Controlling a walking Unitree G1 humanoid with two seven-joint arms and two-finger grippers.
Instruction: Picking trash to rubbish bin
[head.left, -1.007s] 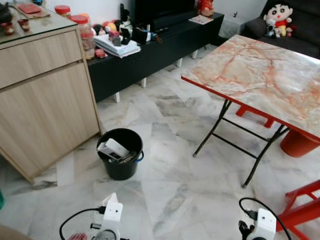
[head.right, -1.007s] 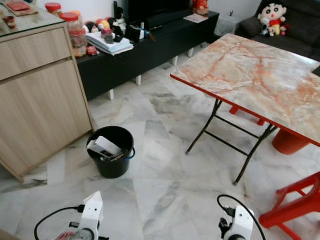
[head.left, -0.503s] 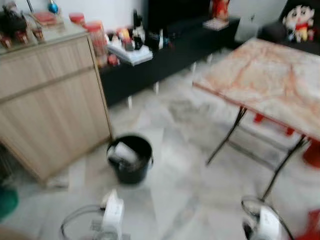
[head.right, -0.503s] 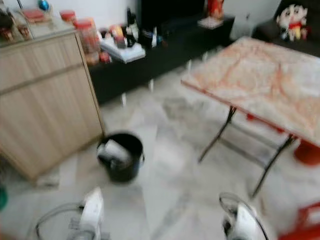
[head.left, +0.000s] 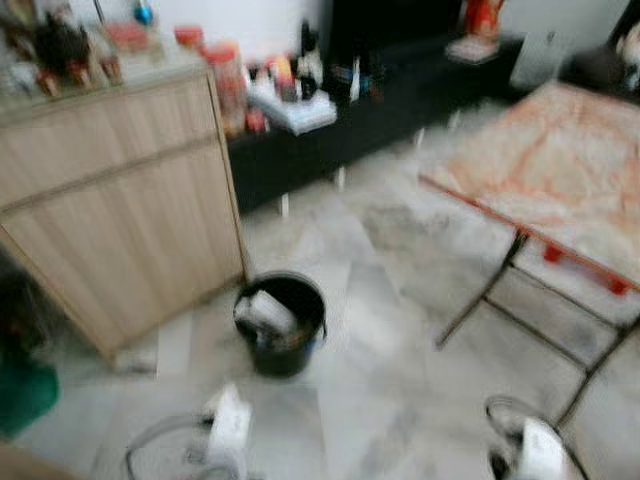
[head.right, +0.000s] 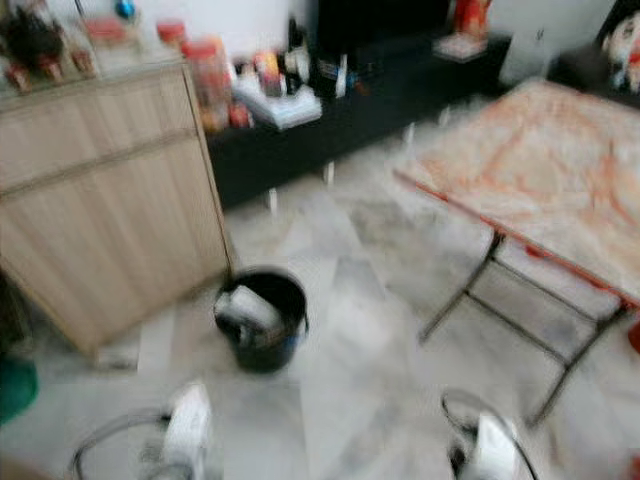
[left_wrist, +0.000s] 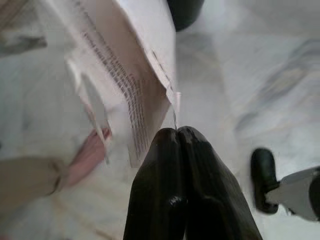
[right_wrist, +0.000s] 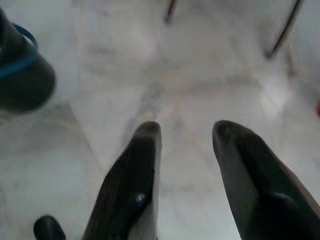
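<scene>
**Left gripper pinched on a box, bin ahead on the floor**

The left gripper (left_wrist: 176, 135) has its two black fingers pressed together, no gap between them, and they clamp the lower edge of a flattened white box (left_wrist: 127, 75) printed with lines of small text. The box sticks out beyond the fingertips, its torn flap hanging loose, over pale marble floor (left_wrist: 260, 60). A person's bare foot (left_wrist: 89, 155) and a beige trouser leg show on the floor beyond the box.

The right gripper (right_wrist: 184, 131) holds nothing — its fingers stand clearly apart, with bare floor showing between them. Part of the bin's dark wall, with a blue handle, sits off to one side in the right wrist view.

The head views are blurred. The black bin (head.left: 281, 323) stands upright on the floor, just off the near corner of a light wooden cabinet (head.left: 120, 200), and already has pale trash (head.left: 265, 312) in it. The white wrist of the left arm (head.left: 226, 432) is near the bin and short of it; the right arm (head.left: 530, 452) is well off to the right. A folding table (head.left: 560, 170) with a marbled orange top stands to the right, and a low black TV bench (head.left: 400, 90) cluttered with jars and papers runs along the far wall. Something green (head.left: 25, 395) lies at the cabinet's left foot, too blurred to identify.
</scene>
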